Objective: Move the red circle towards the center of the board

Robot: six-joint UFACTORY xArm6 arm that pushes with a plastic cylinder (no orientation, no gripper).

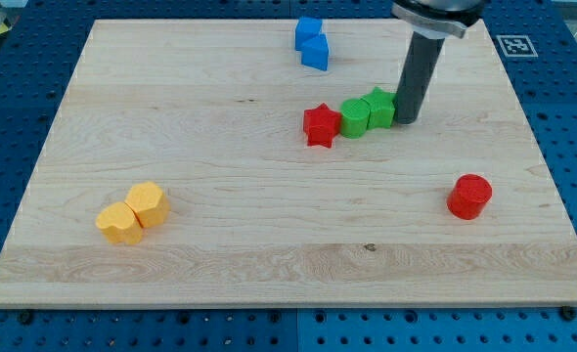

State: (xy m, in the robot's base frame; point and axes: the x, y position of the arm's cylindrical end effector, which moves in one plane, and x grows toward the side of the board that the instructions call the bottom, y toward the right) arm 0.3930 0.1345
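The red circle point(469, 196) stands on the wooden board point(220, 137) at the view's right, a little below the middle height. My tip point(406, 119) rests on the board above and left of it, well apart from it. The tip touches the right side of a green star-like block point(380, 107). A green round block point(355, 116) and a red star point(321, 126) sit in a row to the left of that block.
Two blue blocks point(311, 43) sit together near the view's top edge. Two yellow blocks point(133, 211) sit together at the lower left. A black-and-white marker point(512, 45) lies off the board's top right corner.
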